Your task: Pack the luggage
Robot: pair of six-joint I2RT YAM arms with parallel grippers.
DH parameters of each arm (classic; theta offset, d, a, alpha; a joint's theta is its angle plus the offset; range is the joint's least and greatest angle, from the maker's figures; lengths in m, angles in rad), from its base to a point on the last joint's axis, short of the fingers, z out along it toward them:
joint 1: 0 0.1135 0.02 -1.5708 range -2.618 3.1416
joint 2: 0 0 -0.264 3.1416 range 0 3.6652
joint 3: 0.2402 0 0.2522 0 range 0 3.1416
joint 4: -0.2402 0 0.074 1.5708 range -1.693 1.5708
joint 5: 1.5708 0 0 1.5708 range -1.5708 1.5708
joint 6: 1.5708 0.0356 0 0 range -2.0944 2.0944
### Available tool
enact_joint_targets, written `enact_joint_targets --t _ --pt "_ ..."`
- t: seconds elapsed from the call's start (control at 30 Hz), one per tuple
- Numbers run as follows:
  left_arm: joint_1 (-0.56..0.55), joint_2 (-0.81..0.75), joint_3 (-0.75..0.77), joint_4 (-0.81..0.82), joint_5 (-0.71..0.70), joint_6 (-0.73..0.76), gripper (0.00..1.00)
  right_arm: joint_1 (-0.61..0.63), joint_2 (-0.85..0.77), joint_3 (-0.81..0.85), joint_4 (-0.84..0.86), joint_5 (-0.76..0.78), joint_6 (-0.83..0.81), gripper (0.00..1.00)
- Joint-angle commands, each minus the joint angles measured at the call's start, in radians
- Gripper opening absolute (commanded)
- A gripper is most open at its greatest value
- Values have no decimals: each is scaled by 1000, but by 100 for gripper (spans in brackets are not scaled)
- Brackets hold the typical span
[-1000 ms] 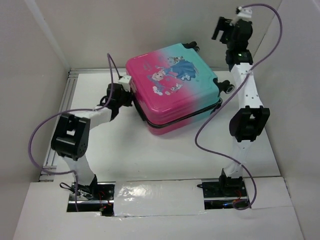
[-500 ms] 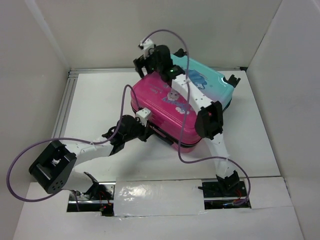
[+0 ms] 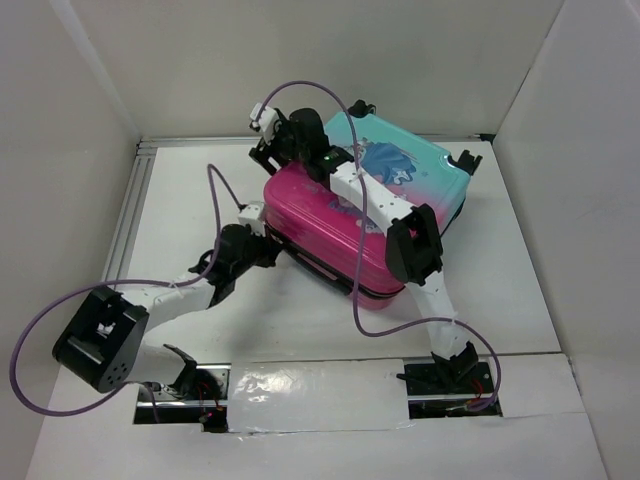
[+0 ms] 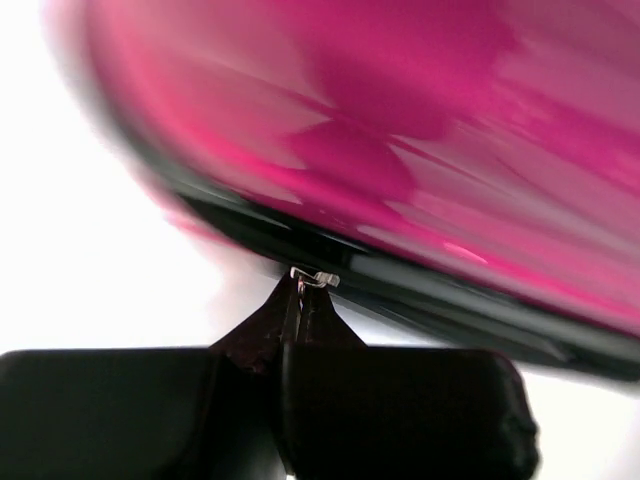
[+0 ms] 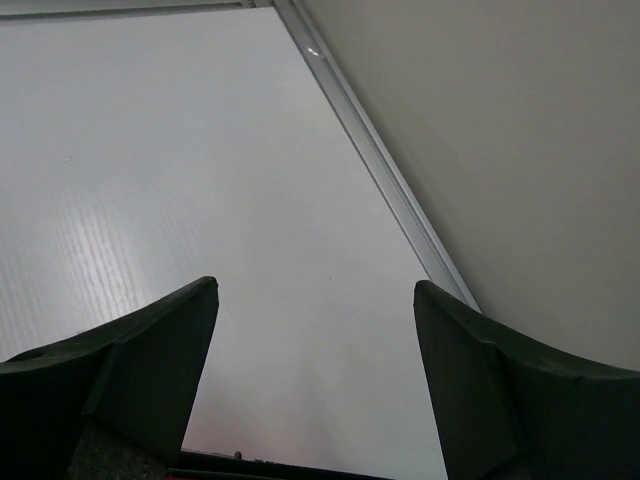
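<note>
The luggage (image 3: 315, 230) lies closed and flat at the middle back of the table, pink end towards me and teal end at the far right. In the left wrist view its pink shell (image 4: 400, 130) and black zip seam fill much of the frame. My left gripper (image 3: 268, 240) is at the luggage's near-left edge, shut on the small metal zipper pull (image 4: 320, 279). My right arm reaches across the lid. My right gripper (image 3: 265, 150) hangs open and empty past the luggage's far-left corner, and in the right wrist view (image 5: 315, 300) only bare table shows between its fingers.
An aluminium rail (image 3: 125, 230) runs along the table's left side and also shows in the right wrist view (image 5: 390, 190). White walls enclose the left, back and right. The luggage's black wheels (image 3: 465, 160) point to the right wall. A taped strip (image 3: 315, 385) lies between the arm bases.
My right arm came down from the back right and now lies across the lid. The luggage has turned and shifted. My left gripper moved towards me along the zip seam, still shut.
</note>
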Motion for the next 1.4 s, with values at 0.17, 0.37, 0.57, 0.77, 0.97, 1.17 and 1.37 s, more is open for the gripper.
enact_joint_targets --t 0.17,0.37,0.57,0.77,0.97,1.17,1.37 --pt "231 103 136 -63 -64 63 0 7 5 -183 -343 -173 -129 82" --pt "336 189 249 -38 132 138 0 -13 -18 -207 -394 -239 -74 74" --pt "420 280 299 -15 359 176 0 -65 -138 -289 -350 -251 73 70" --pt "381 203 187 67 471 236 0 -43 -271 -203 -381 83 301 95" --pt "331 110 105 69 422 218 0 -74 -487 -111 -478 231 552 99" --pt "278 122 147 -3 335 207 0 -39 -841 -458 -547 262 699 99" --pt "278 142 124 26 312 164 0 223 -1127 -801 -486 176 873 91"
